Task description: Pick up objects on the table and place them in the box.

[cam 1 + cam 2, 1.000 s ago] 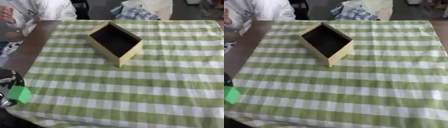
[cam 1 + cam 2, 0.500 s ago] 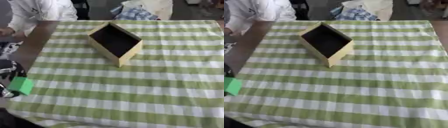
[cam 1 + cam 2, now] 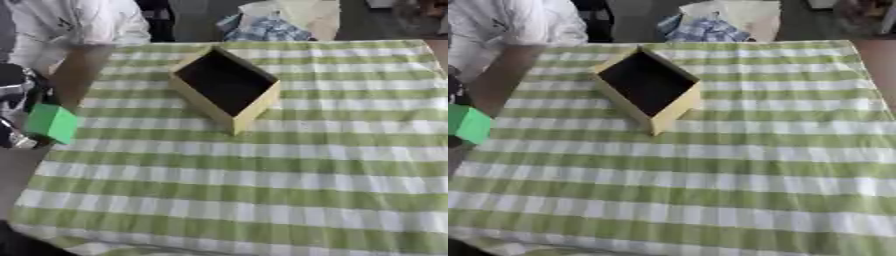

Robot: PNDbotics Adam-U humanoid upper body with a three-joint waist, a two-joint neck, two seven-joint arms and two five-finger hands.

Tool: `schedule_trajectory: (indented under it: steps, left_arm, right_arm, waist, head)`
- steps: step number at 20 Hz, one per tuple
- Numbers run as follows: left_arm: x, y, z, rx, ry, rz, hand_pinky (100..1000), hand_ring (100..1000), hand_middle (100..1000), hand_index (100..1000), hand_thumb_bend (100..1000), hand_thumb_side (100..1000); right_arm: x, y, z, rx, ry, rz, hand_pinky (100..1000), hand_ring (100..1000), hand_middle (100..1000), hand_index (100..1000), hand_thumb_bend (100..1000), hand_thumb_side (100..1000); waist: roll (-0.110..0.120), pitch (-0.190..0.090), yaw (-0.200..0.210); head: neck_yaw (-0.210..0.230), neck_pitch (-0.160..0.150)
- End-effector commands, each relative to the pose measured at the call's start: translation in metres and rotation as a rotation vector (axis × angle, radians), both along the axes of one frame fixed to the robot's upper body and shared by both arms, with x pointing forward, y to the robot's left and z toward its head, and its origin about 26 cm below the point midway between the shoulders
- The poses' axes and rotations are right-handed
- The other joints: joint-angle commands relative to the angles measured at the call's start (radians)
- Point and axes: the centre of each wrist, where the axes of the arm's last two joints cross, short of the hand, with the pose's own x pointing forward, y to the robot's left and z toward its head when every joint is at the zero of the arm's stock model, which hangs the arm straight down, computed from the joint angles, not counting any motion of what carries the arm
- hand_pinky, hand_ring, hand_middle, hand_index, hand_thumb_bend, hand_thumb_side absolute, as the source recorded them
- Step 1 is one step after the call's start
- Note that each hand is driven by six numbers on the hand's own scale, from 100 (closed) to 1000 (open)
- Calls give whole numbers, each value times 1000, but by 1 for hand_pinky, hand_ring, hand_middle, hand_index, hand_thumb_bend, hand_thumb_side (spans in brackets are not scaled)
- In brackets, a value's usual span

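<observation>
A green block (image 3: 52, 123) hangs above the table's left edge, held in my left hand (image 3: 16, 105), whose dark fingers curl round it at the left side of the left eye view. The tan cardboard box (image 3: 229, 88) stands open and turned like a diamond on the green checked cloth (image 3: 262, 175), to the right of the block and farther back. Its dark inside looks empty. My right hand shows in neither view.
A person in a white top (image 3: 79, 30) stands at the far left corner, an arm hanging by the table's edge near my left hand. A heap of cloth and paper (image 3: 284, 22) lies beyond the far edge. Brown bare table (image 3: 877, 55) shows at the right.
My left hand has risen and moved farther back along the left edge with the green block in it. The camera has also shifted. The box has stayed where it was.
</observation>
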Motion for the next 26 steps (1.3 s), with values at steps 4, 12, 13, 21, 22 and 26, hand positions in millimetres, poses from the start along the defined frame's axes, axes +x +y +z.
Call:
schedule_trajectory:
  steps: [4,12,13,21,22,26]
  left_arm:
    - [26,-22,33,-20,-51,-47,365,455,417,569,131,100]
    - [65,-70,57,-26,-104,-119,357,447,410,561,134,100]
    - [68,-75,60,-28,-113,-126,356,446,410,561,132,100]
    - [86,-116,75,-52,-176,-198,341,437,401,555,113,100]
    - [88,-121,75,-53,-178,-208,341,437,401,556,109,100]
    - [95,-143,75,-55,-183,-235,344,438,403,557,116,100]
  right_arm:
    - [-2,1,11,-36,-26,9,567,746,696,896,100,1000]
    - [-1,3,12,-28,-26,26,562,745,694,898,100,1000]
    - [-1,3,12,-26,-26,28,562,745,694,898,100,1000]
    - [0,6,11,-7,-27,47,557,744,691,900,100,1000]
    - [0,6,11,-5,-28,50,556,744,691,900,100,1000]
    - [2,8,11,6,-31,64,554,743,689,901,100,1000]
  waist:
    - [1,-9,-14]
    - [0,5,-38]
    - [0,7,-41]
    - [-1,19,-57]
    - [-2,21,-60]
    - [-5,27,-73]
  head:
    - [7,-1]
    - [23,-20]
    - [25,-23]
    - [28,-38]
    - [28,-39]
    - [36,-47]
